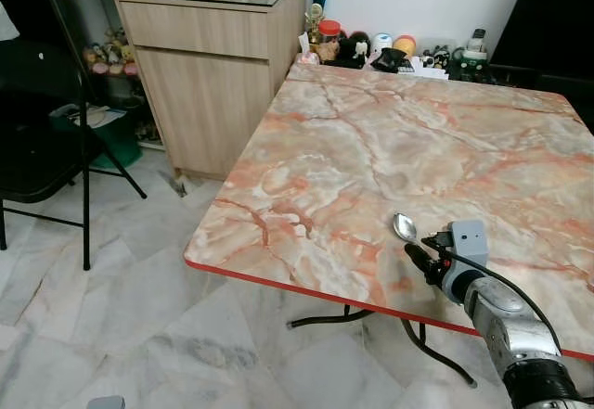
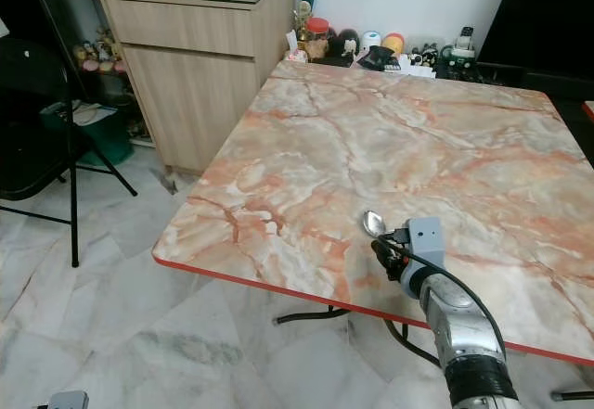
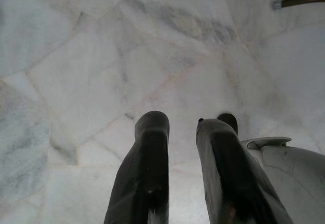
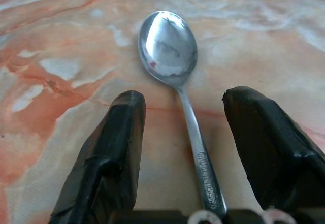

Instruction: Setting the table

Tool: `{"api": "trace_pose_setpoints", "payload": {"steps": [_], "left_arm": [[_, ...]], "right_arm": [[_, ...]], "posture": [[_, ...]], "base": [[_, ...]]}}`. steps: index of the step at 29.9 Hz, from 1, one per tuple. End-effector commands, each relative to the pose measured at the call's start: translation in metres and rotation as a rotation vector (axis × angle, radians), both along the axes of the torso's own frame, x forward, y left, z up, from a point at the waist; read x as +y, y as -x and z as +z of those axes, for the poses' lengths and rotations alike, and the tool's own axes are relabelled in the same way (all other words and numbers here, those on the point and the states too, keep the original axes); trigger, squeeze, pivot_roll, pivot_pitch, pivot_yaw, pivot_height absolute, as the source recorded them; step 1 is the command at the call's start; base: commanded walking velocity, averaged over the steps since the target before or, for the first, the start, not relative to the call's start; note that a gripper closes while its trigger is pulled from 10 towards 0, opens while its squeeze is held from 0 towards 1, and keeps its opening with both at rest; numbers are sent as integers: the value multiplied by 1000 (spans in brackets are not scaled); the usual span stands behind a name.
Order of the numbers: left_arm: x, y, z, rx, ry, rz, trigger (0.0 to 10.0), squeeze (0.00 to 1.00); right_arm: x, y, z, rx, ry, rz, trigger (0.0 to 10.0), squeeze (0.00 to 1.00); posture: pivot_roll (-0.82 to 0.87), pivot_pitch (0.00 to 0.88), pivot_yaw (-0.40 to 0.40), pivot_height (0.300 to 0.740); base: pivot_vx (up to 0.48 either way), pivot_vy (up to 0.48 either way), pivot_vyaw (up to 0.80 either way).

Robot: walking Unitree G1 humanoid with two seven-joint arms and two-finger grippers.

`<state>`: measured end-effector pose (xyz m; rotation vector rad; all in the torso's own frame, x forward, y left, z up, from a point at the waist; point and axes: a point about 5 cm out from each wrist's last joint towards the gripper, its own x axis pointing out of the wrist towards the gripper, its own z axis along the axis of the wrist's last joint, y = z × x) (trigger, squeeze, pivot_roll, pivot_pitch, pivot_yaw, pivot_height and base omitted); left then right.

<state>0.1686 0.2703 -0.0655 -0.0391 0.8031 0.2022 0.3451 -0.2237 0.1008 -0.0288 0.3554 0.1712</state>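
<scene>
Silver metal spoon (image 4: pixel 175 76) flat on pink-orange marble desk (image 1: pixel 390 149).
R gripper (image 4: pixel 190 148) fingers spread wide either side of handle, no grip; L gripper (image 3: pixel 180 173) over floor, fingers slightly apart, empty.

Both head eyes look down over the marble table (image 1: pixel 390 149); the right wrist camera hangs close above it, and the left one seemingly faces the floor (image 3: pixel 101 56)

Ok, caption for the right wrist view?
Open right pincer straddling the handle of a steel spoon lying on the marble-patterned table.
</scene>
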Motion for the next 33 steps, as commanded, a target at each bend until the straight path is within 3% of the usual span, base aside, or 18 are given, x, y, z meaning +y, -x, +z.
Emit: {"api": "trace_pose_setpoints", "payload": {"steps": [1, 33], "left_arm": [[2, 5, -2, 28, -11, -17, 10000, 0], [4, 7, -2, 30, -15, -16, 10000, 0]], "right_arm": [[-4, -3, 5, -13, 8, -8, 10000, 0], [-5, -6, -11, 37, 14, 43, 10000, 0]], "posture": [[94, 94, 3, 740], [109, 99, 5, 740]], "base": [[0, 0, 0], [0, 0, 0]]}}
